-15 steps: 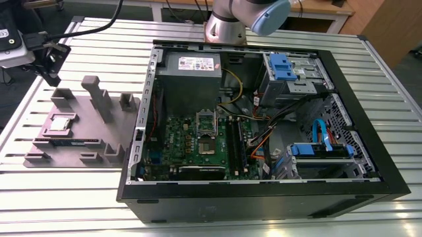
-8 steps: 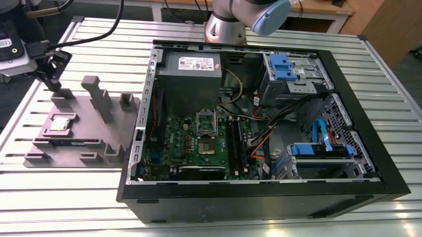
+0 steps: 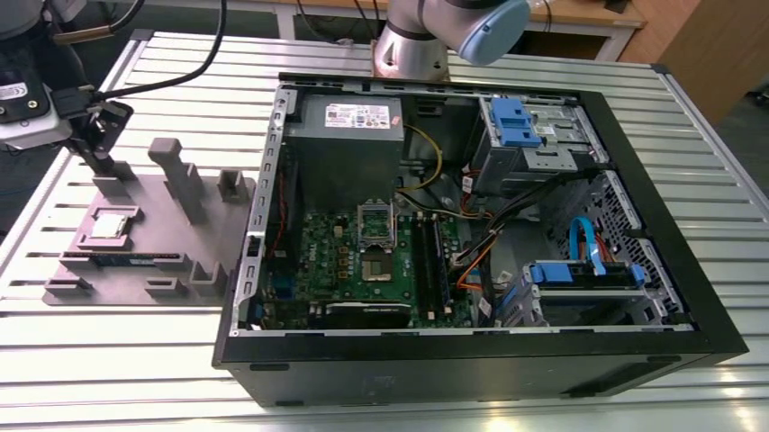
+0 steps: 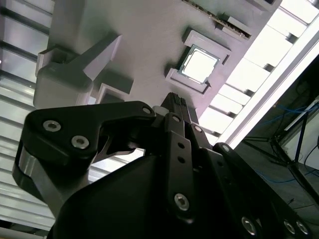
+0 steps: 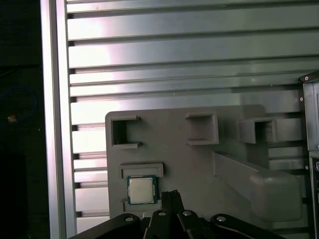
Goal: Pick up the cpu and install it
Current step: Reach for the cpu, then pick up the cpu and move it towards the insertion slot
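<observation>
Over at 9 o'clock from the open PC case (image 3: 481,364) in the exterior view, the cpu (image 3: 111,225) lies flat in a shallow square pocket of the grey fixture tray (image 3: 180,241), silver top up w/ a thin greenish rim. The tray sits on the slatted metal table (image 3: 121,369), just beside the case wall.

The gripper (image 3: 92,153) hangs at approx 12 o'clock from the chip in that view, above the tray's upright posts and apart from the chip, no contact.

In both wrist views the black fingers run together to one narrow tip (image 4: 174,99) (image 5: 169,195). They look pressed closed w/ nothing between them. The cpu (image 4: 199,66) (image 5: 141,189) shows just beyond that tip, seated in its pocket, edges square to the raised lips around it. The tray surface (image 4: 149,35) (image 5: 174,149) around it is plain grey w/ several open-sided brackets.

Inside the case the green motherboard (image 3: 330,270) lies flat. Its socket (image 3: 378,268) is near board centre, w/ the metal frame tipped up at 12 o'clock of it.
</observation>
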You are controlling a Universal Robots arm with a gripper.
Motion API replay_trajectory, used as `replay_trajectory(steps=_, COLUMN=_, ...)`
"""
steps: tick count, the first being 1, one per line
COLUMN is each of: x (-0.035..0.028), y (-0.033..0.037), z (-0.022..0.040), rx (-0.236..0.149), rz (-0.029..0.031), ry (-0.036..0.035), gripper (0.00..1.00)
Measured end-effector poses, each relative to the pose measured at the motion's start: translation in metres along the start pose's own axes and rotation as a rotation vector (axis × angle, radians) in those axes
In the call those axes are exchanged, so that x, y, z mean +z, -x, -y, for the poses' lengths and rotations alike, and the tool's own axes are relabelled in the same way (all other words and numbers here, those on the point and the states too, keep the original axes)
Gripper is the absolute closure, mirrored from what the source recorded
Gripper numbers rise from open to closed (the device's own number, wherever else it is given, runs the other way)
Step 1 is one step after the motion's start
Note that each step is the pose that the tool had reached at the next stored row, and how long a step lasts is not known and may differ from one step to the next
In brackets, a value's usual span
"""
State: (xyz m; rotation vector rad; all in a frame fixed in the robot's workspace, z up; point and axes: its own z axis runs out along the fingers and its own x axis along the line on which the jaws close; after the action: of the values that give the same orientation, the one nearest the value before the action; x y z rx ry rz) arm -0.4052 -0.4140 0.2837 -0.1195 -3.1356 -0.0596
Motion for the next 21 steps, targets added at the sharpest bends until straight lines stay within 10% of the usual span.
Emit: replay_trajectory(steps=21, x=0.0044, y=-0.0001, z=0.0002, rx=0.000, rz=0.0003, ry=0.0003, gripper=0.89)
